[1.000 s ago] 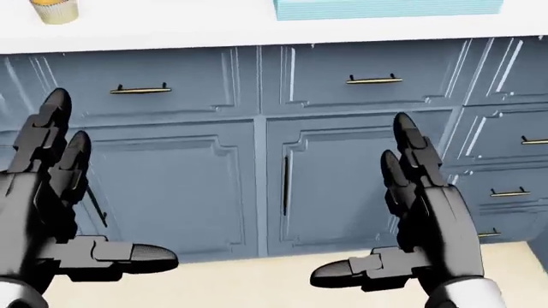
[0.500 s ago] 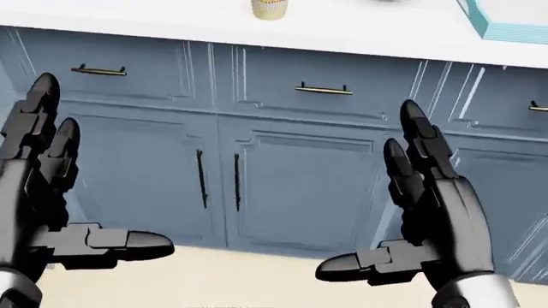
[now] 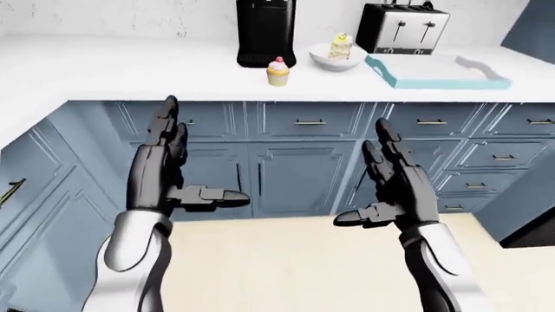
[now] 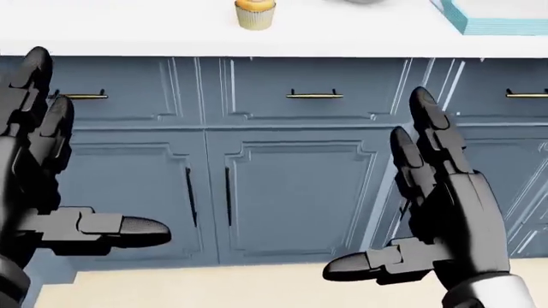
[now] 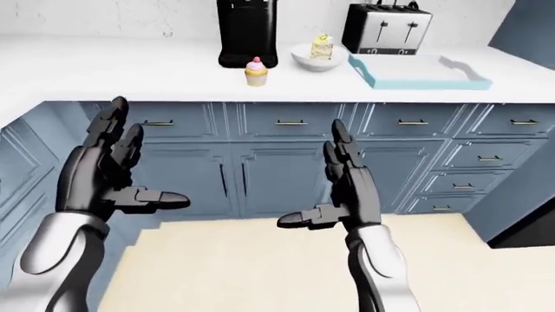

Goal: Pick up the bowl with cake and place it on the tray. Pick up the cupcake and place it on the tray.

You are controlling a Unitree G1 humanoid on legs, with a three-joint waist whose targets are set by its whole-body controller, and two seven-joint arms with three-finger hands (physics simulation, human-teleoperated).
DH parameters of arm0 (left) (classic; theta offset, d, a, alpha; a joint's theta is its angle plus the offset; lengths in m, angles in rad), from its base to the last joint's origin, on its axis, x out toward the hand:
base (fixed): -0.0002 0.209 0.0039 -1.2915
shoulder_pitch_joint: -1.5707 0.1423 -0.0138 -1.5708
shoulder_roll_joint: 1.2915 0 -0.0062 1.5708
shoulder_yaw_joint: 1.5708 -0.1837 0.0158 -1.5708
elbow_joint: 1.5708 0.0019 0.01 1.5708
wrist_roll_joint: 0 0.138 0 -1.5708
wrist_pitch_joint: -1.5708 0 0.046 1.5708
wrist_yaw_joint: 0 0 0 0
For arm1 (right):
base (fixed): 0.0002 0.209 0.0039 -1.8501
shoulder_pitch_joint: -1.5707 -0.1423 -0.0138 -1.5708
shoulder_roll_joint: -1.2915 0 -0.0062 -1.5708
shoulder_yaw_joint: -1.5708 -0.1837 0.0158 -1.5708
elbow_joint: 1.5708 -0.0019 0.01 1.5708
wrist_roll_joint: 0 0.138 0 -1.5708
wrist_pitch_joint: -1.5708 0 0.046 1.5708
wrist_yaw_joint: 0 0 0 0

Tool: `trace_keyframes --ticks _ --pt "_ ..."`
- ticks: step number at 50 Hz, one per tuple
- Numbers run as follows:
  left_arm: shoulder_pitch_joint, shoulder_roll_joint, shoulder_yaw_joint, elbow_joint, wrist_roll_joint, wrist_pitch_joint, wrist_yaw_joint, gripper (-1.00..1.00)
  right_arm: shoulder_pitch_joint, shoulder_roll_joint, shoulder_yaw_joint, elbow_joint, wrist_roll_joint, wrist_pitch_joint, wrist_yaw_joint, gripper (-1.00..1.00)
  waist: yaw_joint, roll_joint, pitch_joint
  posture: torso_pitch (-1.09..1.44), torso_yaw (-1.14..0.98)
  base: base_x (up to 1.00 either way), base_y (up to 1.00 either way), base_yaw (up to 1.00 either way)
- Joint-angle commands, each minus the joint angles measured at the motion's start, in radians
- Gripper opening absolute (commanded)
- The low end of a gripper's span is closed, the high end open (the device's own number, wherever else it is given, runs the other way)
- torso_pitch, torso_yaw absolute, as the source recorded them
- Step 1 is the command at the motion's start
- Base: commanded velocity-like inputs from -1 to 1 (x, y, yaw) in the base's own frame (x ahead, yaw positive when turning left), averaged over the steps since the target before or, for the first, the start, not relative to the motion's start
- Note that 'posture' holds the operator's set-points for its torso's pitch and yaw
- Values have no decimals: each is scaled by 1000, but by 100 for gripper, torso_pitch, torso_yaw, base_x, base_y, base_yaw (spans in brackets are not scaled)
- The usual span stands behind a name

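A cupcake with pink topping stands on the white counter, near its edge. To its right a white bowl with a cake slice sits beside the teal tray, which lies at the right in the left-eye view. Both hands hang in the air below counter level, facing the blue cabinets. My left hand is open, fingers up and thumb pointing right. My right hand is open too, thumb pointing left. Neither hand touches anything. The head view shows the cupcake, the bowl's bottom edge and a tray corner.
A black coffee machine stands behind the cupcake, and a toaster behind the tray. Blue cabinets with brass handles run under the counter, which turns a corner along the left. Beige floor lies below.
The whole picture has shifted: the camera swung left, so cupcake and tray slid right across the head view. Both hands stay open in the same pose.
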Motion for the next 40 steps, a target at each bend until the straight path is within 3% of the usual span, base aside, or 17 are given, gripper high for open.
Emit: trace_keyframes --ticks 1,10,11,12,14,15,21,22,24,26,27,28,32,35,36,37,40 --pt "-20 0 -9 -17 -2 -27 -1 100 -15 -6 -12 -19 3 -18 -1 100 -1 18 -5 0 0 77 -63 0" --pt "-11 -2 -8 0 -1 -53 -5 100 -4 -5 -5 -68 -1 12 -2 100 57 -22 -40 0 0 83 -62 0" --pt "-20 1 -3 -15 -4 -34 -5 100 -8 -6 -8 -82 2 26 -4 100 64 -45 -43 0 0 97 0 0" --pt "-26 3 0 -27 -7 -17 -5 100 -13 -7 -11 -86 2 37 -7 100 59 -115 -50 0 0 88 0 0" --pt "-39 8 11 -45 -14 7 -4 100 -26 -14 -13 -99 -6 56 -12 100 38 -136 -6 0 0 20 0 0" --pt "-43 11 14 -50 -17 15 -3 100 -30 -15 -13 -103 -9 63 -13 100 24 -143 -20 0 0 0 0 0" --pt "-62 30 51 -92 -48 64 2 100 -45 -16 -13 -133 -13 90 -10 100 -10 -69 -11 0 0 0 8 0" --pt "-64 33 53 -90 -52 64 4 100 -45 -14 -13 -132 -8 94 -8 100 25 -73 4 0 0 0 0 100" --pt "-83 40 59 -120 -63 108 12 100 -52 -13 -18 -138 4 106 -11 100 56 -26 1 0 0 0 0 100" --pt "-90 45 65 -125 -70 119 16 100 -55 -13 -19 -151 13 121 -14 100 89 74 -7 0 0 0 0 100" --pt "-91 46 66 -131 -73 123 17 100 -56 -13 -20 -153 16 123 -15 100 51 18 -11 0 0 0 0 100" --pt "-89 47 66 -129 -76 119 18 100 -54 -14 -20 -157 18 123 -15 100 57 35 -29 0 0 0 0 100" --pt "-88 52 79 -136 -89 124 23 100 -56 -19 -22 -181 24 139 -17 100 69 12 -39 0 0 0 0 100" --pt "-86 56 83 -134 -97 120 26 100 -56 -20 -18 -187 21 133 -16 100 31 -39 -26 0 0 0 0 100" --pt "-83 57 86 -133 -100 118 27 100 -58 -20 -17 -189 20 133 -16 100 -8 -67 -34 0 0 0 79 0" --pt "-77 57 89 -132 -102 113 26 100 -61 -23 -17 -189 17 135 -15 100 -46 -137 -38 0 0 0 41 0" --pt "-71 58 91 -134 -107 109 29 100 -68 -27 -16 -189 9 136 -14 100 -34 -124 -50 0 0 0 41 0"
